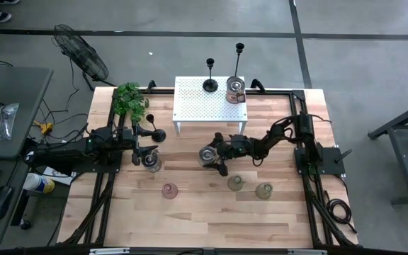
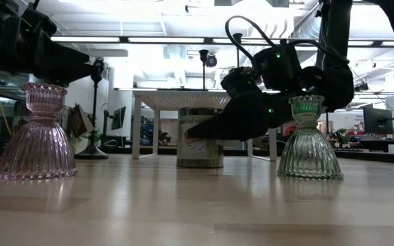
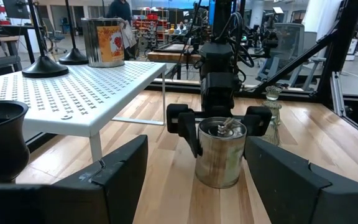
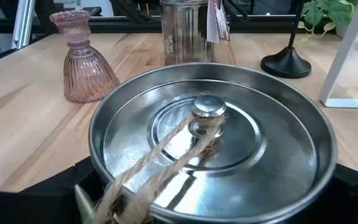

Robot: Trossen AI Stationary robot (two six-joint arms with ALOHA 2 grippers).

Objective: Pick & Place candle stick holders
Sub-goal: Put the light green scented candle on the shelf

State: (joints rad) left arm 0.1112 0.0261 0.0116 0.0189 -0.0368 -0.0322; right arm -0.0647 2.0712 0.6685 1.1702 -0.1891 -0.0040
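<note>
- The right jaws (image 1: 212, 157) are sitting either side of a lidded tin (image 3: 220, 155) near the table's (image 1: 197, 219) centre. They are standing close against its sides, but I cannot tell whether they are clenching it.
- The right arm is reaching in from 3 o'clock.
- The left jaws (image 1: 147, 147) are hanging released and wide apart at 9 o'clock from that tin, pointing towards it.
- A second tin (image 1: 151, 163) is standing just beside the left jaws, and one black candlestick (image 1: 155, 133) is standing near them on the table.
- Three glass holders are standing on the table towards 6 o'clock: a pink one (image 1: 169, 190) and two greenish ones (image 1: 236, 183) (image 1: 264, 190).
- A white shelf (image 1: 197, 106) is standing at 12 o'clock, carrying two more candlesticks (image 1: 210, 84) (image 1: 239, 48) and a third tin (image 1: 236, 91).
- A plant (image 1: 129, 99) is sitting at 10 o'clock.
</note>
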